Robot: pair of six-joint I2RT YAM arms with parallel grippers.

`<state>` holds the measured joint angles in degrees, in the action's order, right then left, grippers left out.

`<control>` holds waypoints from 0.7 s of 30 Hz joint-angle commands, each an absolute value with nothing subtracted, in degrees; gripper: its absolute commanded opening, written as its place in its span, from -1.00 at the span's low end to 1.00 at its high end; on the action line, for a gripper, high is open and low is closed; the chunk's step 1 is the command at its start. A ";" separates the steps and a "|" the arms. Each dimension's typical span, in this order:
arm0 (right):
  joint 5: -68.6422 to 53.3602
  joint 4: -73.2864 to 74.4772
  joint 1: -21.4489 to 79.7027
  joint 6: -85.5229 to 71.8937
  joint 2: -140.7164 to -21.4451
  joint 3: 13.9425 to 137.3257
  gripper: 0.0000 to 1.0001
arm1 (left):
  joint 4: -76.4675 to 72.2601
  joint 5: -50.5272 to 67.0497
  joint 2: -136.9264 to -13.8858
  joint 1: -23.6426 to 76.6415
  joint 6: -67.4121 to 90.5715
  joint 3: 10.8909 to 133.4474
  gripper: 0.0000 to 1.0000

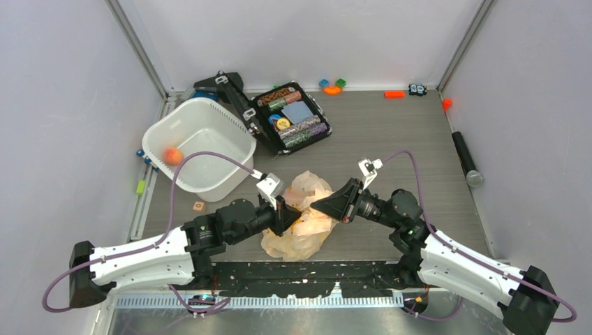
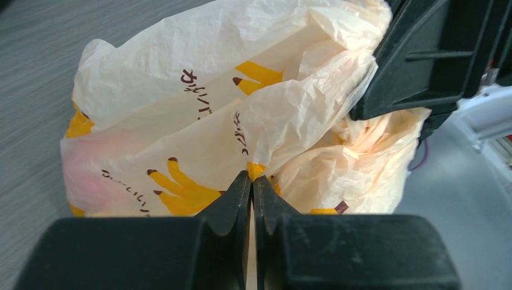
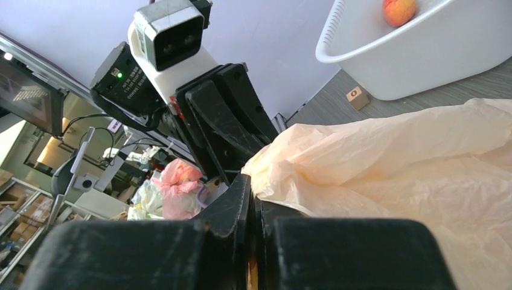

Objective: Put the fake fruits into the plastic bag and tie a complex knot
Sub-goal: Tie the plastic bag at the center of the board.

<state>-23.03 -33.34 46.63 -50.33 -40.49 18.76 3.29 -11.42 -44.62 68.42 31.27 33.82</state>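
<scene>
Bag: the bag (image 1: 314, 188) lies crumpled at table centre, between the two grippers; the tub (image 1: 209, 139) stands at its 10 o'clock.
Left gripper: the left gripper (image 2: 252, 178) comes in from 8 o'clock, its jaws closed on a fold of bag film.
Right gripper: the right gripper (image 3: 250, 181) comes in from 4 o'clock with its jaws closed, and film seems caught at the tips.
Fruit: one orange fruit (image 1: 172, 155) lies in the tub, outside the bag. We see a pink tint through the film in the left wrist view, but we cannot tell what is inside.
Risk, tear: the film is thin. If we pull the two pinches apart hard, we judge it could rip at either one.
Risk, slip: each pinch holds little film, so a tug could slide it out and undo the knot work.
Risk, clash: the grippers sit very near each other, and crossing them for a knot could knock them together.
Risk, incomplete: if we tie now, the tub fruit is shut out.
</scene>
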 commanded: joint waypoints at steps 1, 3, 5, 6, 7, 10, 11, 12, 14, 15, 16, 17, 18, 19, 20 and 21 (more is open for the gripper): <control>-24.00 -41.71 46.50 -52.64 -40.51 18.94 -0.90 | 3.86 -16.83 -46.57 69.08 23.79 37.14 -0.74; -24.59 -43.04 46.52 -53.32 -41.11 18.76 -0.90 | 4.64 -17.81 -47.75 69.02 22.46 38.50 -0.61; -25.29 -44.54 46.54 -54.06 -41.76 18.63 -0.90 | 5.29 -19.27 -49.19 69.04 22.15 39.70 -0.53; -26.05 -45.63 46.56 -54.54 -42.26 18.57 -0.90 | 5.33 -20.00 -49.93 69.07 22.26 40.22 -0.49; -26.34 -46.06 46.58 -54.73 -42.53 18.56 -0.90 | 5.52 -20.96 -50.78 69.05 22.43 40.78 -0.47; -26.60 -48.15 46.52 -55.71 -42.95 17.99 -0.90 | 6.47 -20.95 -53.78 69.08 22.32 42.90 -0.46; -26.48 -48.46 46.52 -55.85 -42.92 17.79 -0.90 | 6.97 -20.07 -54.85 69.08 22.25 43.54 -0.46; -26.22 -48.61 46.50 -55.84 -42.72 17.56 -0.90 | 7.36 -19.36 -56.06 69.06 22.24 44.07 -0.46; -25.84 -48.30 46.49 -55.69 -42.27 17.31 -0.90 | 7.82 -18.14 -56.97 69.03 22.07 44.31 -0.45; -25.67 -48.19 46.54 -55.58 -42.01 17.25 -0.90 | 7.95 -17.88 -56.79 69.03 22.06 44.03 -0.41; -25.31 -47.88 46.51 -55.57 -41.66 17.19 -0.90 | 7.99 -17.89 -56.11 69.06 22.06 43.37 -0.34; -25.05 -47.65 46.50 -55.42 -41.48 17.09 -0.90 | 8.04 -18.16 -54.99 69.07 22.13 42.81 -0.24; -24.96 -47.56 46.54 -55.40 -41.09 17.02 -0.90 | 8.23 -18.66 -53.37 69.08 22.21 42.32 -0.08; -24.79 -47.27 46.52 -55.33 -40.85 16.93 -0.90 | 8.68 -19.10 -51.44 69.08 22.34 42.02 0.10; -24.65 -47.10 46.50 -55.26 -40.58 16.86 -0.90 | 9.10 -19.31 -48.97 69.08 22.51 41.75 0.26; -24.53 -46.80 46.50 -55.15 -40.42 16.85 -0.90 | 9.54 -19.44 -46.74 69.08 22.81 41.55 0.40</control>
<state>-25.12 -42.41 46.63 -55.07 -42.41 16.78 8.51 -18.06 -54.59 68.95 22.90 42.04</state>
